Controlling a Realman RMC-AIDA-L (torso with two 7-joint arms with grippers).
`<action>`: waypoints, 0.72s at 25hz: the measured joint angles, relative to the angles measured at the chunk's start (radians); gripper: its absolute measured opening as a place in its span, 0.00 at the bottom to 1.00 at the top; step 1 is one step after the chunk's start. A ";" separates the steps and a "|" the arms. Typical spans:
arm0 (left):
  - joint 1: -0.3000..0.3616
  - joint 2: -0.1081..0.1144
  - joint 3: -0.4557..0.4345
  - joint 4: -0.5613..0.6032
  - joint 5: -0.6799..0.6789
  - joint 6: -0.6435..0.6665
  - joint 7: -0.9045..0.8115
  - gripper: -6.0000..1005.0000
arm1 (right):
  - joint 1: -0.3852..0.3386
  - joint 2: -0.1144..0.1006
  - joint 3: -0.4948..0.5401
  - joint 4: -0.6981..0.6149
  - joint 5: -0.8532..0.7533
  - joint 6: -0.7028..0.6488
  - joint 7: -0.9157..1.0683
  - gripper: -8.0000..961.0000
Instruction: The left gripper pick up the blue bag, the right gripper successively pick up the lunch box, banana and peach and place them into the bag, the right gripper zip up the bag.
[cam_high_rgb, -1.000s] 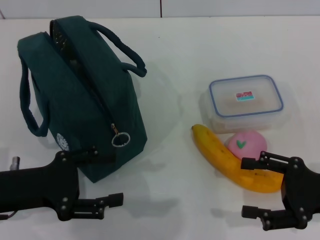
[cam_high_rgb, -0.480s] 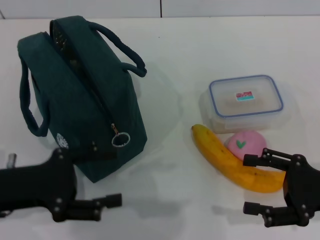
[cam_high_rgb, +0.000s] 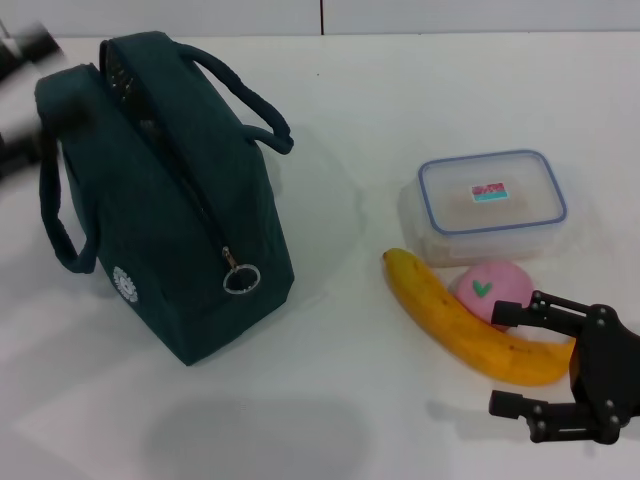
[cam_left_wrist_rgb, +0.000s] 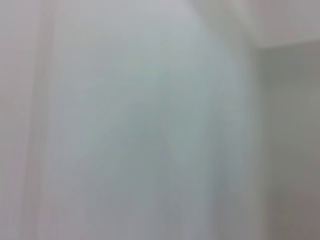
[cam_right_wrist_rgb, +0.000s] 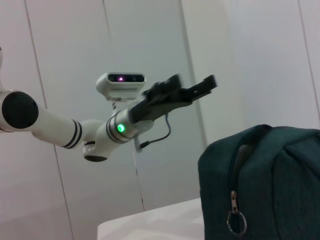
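My left gripper (cam_right_wrist_rgb: 187, 90) has left the table's near edge and is now raised high, jaw state unclear. Blue bag (cam_high_rgb: 170, 210) stands far-left, zipper running near-to-far. Right gripper (cam_high_rgb: 515, 360) open, empty, beside the banana (cam_high_rgb: 460, 320).

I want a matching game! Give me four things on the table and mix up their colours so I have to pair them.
Things:
1. bag
2. banana
3. peach
4. lunch box

Colours:
A. pink with a green heart
B. clear with a blue rim
C. dark teal
D. yellow-orange

Pairs: 1-C, 2-D, 3-A, 4-B
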 joint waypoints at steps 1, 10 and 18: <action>-0.018 0.004 -0.033 0.000 0.007 -0.050 -0.047 0.88 | 0.000 0.000 0.000 0.000 0.000 0.002 0.002 0.90; -0.157 0.111 -0.092 0.085 0.197 -0.453 -0.440 0.88 | -0.003 0.002 0.000 0.001 0.013 0.008 0.005 0.90; -0.172 0.141 -0.045 0.539 0.595 -0.409 -1.055 0.88 | -0.004 0.002 0.012 0.022 0.048 0.025 -0.008 0.90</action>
